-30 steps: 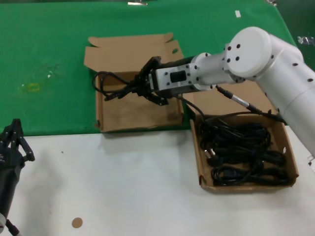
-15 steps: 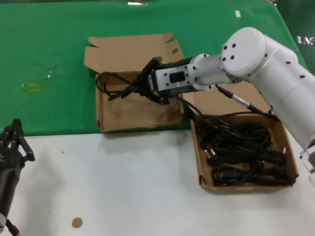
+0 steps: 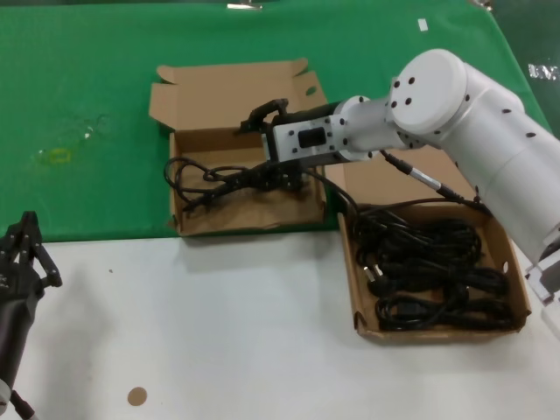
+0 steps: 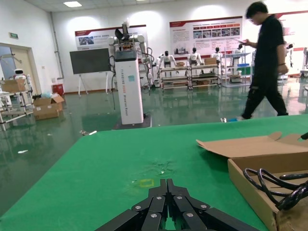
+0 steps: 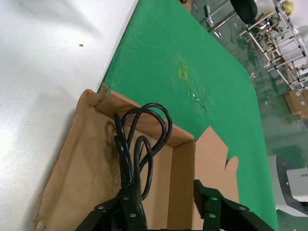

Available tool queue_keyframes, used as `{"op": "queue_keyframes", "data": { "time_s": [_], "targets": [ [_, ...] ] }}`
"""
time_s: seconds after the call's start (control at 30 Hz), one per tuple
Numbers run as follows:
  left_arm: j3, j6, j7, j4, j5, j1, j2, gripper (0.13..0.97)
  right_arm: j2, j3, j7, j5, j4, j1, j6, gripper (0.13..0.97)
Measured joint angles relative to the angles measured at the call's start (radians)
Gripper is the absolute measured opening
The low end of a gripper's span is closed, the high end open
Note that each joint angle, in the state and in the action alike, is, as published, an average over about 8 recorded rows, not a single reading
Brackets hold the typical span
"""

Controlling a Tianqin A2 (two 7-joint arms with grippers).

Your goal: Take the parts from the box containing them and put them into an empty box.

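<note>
Hidden parts: right pincer point(image 3: 269, 150) tips are partly masked by its own wrist in the head view; left pincer point(image 3: 26, 249) is cut off at the picture edge.
Right pincer: fingers partly open over the empty box point(image 3: 188, 219); one finger point(image 5: 129, 211) touches the cord.
Released cord point(image 3: 206, 179): lies in loose loops inside that box, one loop over its side wall.
Source box point(image 3: 516, 280): holds the remaining cords point(image 3: 433, 271), piled together.
Left pincer: fingers pressed together, parked low, well apart from both boxes.
</note>
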Motion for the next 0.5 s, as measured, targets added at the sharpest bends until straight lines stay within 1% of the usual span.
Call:
{"op": "queue_keyframes", "data": {
  "time_s": [0.03,0.3,0.43,0.5],
  "targets": [
    [0.0,0.0,0.0,0.0,0.0,0.0,0.0,0.152,0.0,0.0,0.0,0.0,0.001,0.0,0.001,0.343],
    [0.0,0.0,0.0,0.0,0.0,0.0,0.0,0.152,0.018,0.001,0.031,-0.004,0.051,-0.007,-0.005,0.507],
    [0.0,0.0,0.0,0.0,0.0,0.0,0.0,0.152,0.035,0.001,0.064,-0.013,0.102,-0.018,-0.009,0.507],
    [0.0,0.0,0.0,0.0,0.0,0.0,0.0,0.152,0.043,0.001,0.078,-0.017,0.124,-0.024,-0.01,0.56]
  ]
}}
